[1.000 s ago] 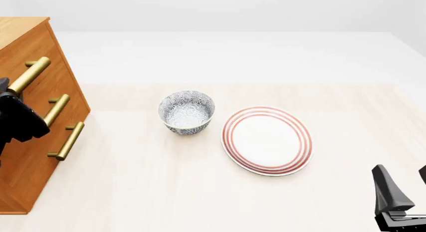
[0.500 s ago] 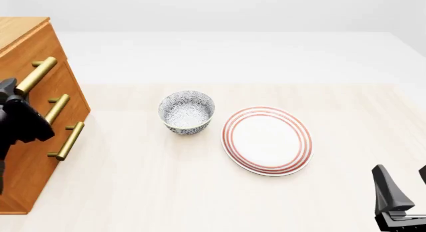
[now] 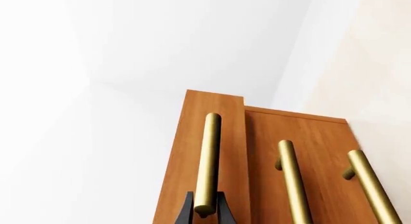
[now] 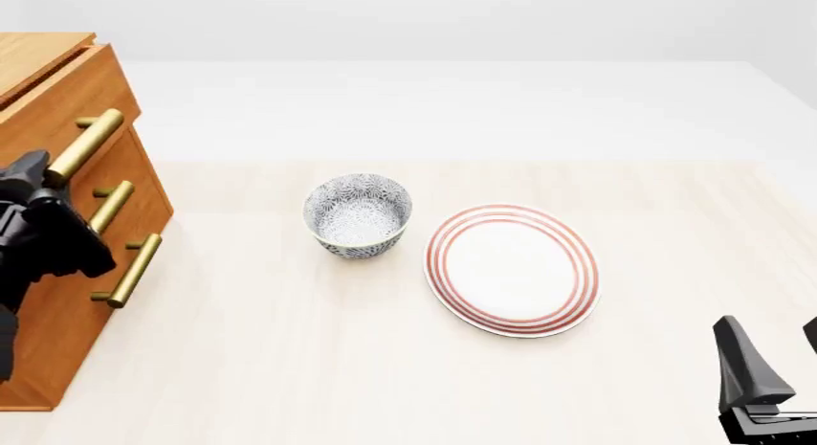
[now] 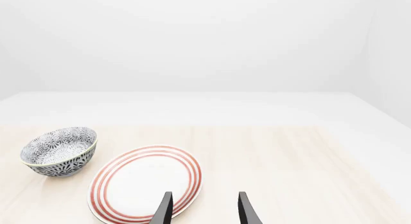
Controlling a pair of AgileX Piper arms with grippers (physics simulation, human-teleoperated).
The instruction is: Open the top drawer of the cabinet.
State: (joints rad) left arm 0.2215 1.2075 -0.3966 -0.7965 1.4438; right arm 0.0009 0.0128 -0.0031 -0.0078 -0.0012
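Bare table (image 4: 320,368) lies before the cabinet (image 4: 57,273); bowl (image 4: 358,213) and plate (image 4: 511,270) crowd mid-table.

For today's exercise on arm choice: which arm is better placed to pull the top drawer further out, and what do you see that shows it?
Left. The left gripper is shut on the top drawer's handle, and the top drawer is slightly out. The right gripper hangs open near the plate.

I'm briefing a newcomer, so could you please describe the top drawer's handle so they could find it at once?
Look to the orange-brown cabinet at the table's left edge. Three brass bar handles run down its front; the one you want is uppermost. Unlike the two below, it sits on the top drawer that juts forward, and the left gripper is shut on it.
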